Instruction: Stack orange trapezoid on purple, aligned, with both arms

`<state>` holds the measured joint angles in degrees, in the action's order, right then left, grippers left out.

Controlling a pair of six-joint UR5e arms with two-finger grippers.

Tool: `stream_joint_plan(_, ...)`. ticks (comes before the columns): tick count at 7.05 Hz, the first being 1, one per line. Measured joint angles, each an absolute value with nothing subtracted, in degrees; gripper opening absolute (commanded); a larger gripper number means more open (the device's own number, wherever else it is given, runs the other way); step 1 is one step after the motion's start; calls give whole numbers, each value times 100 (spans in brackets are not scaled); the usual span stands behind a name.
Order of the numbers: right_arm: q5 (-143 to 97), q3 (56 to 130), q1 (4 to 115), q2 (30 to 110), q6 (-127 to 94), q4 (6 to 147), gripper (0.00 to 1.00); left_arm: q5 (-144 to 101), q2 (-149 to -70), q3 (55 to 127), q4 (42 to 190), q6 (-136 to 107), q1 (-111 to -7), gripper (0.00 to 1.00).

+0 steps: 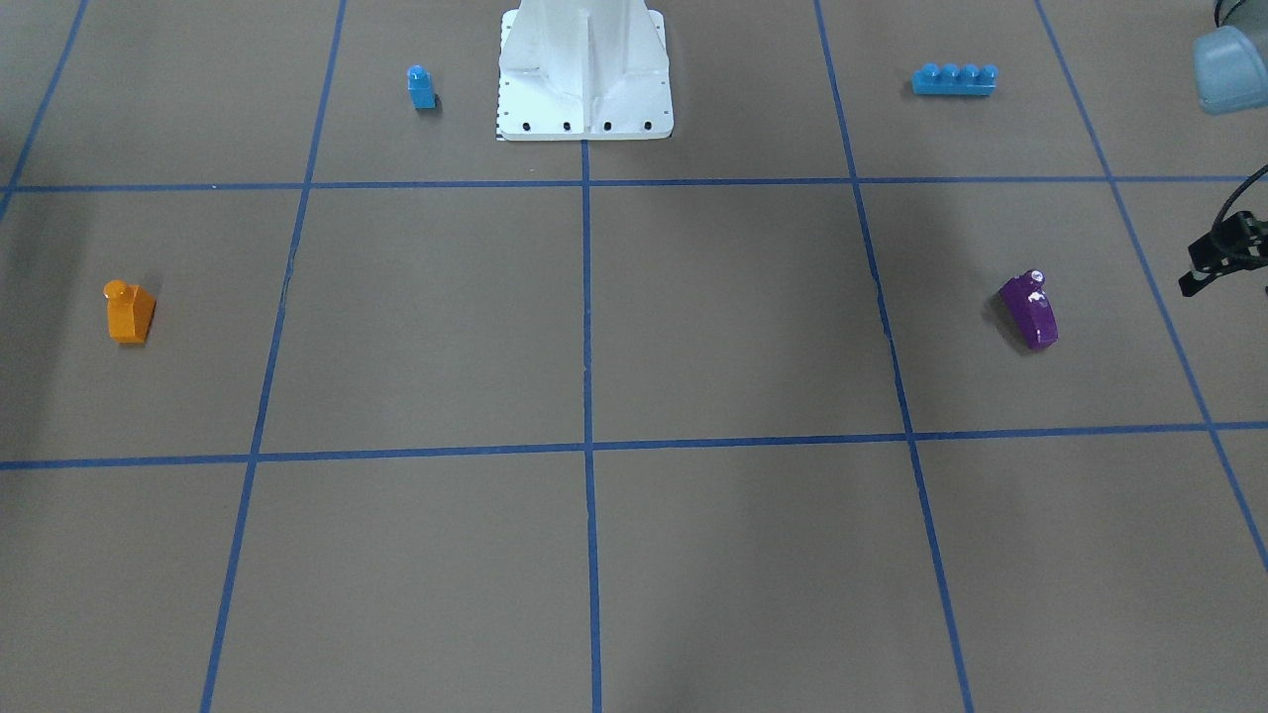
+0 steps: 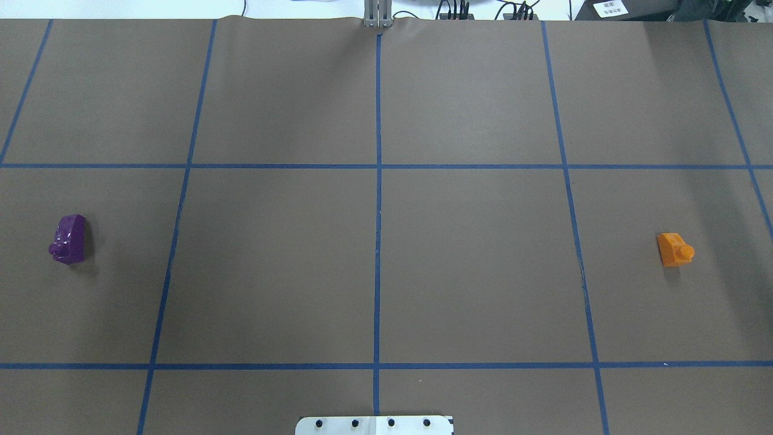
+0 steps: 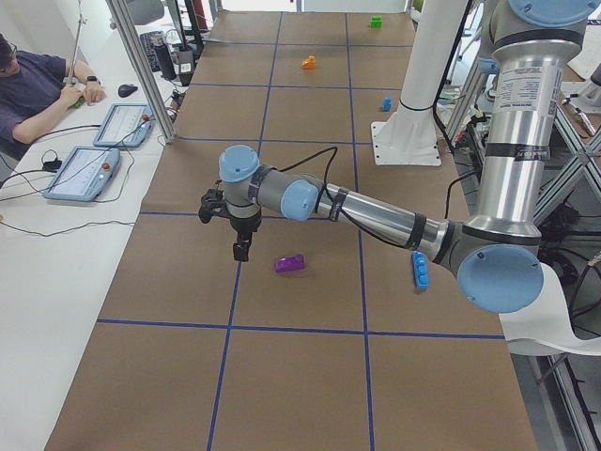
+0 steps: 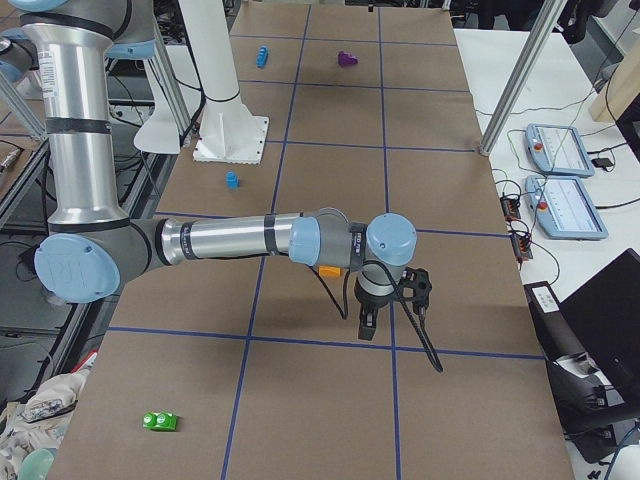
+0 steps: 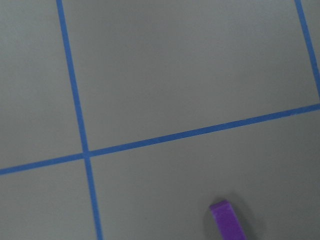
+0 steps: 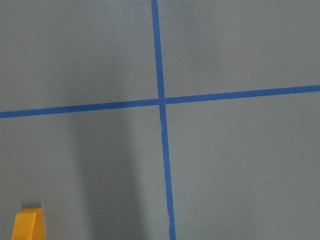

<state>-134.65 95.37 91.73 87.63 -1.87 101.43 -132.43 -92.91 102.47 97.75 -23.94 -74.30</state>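
The orange trapezoid [image 1: 129,313] lies on the brown table, far on the robot's right [image 2: 674,249]. The purple brick [image 1: 1028,312] lies far on the robot's left [image 2: 68,240]. My left gripper [image 3: 241,252] hangs fingers-down over the table just outward of the purple brick [image 3: 289,264], apart from it. A black part of it shows at the front view's right edge [image 1: 1221,250]. My right gripper [image 4: 366,325] hangs just outward of the orange trapezoid [image 4: 328,270], which the arm partly hides. Both grippers are open. Each wrist view shows only its brick's end: purple [image 5: 228,220], orange [image 6: 28,225].
A small blue one-stud brick [image 1: 421,87] and a long blue four-stud brick [image 1: 954,79] lie on either side of the white robot base [image 1: 584,79]. A green brick [image 4: 160,421] lies at the right table end. An operator with tablets [image 3: 84,169] sits across the table.
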Motion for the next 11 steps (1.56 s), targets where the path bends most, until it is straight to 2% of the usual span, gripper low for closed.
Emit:
stream_joint_plan(3,-13465,9538,9149,8770,-187,10143,100,-12201,-8594,10201,11529,-4812,-6015,100)
stream_joint_plan(7,-13465,9537,9128,8770,-185,10141,100,-11942,-8534,9926,11714,-5315,-5146,100)
stream_joint_plan(8,-13465,9541,9126,8768,-185,10112,100,-11938,-8555,9838,11715,-5317,-5068,75)
stream_joint_plan(9,-13465,9543,9124,8769,-185,10064,100,-11936,-8564,9790,11716,-5317,-5032,42)
stream_joint_plan(10,-13465,9544,9123,8770,-185,10035,100,-11936,-8566,9757,11716,-5317,-5017,19)
stream_joint_plan(11,-13465,9545,9123,8771,-185,10025,100,-11937,-8569,9724,11716,-5319,-5014,0)
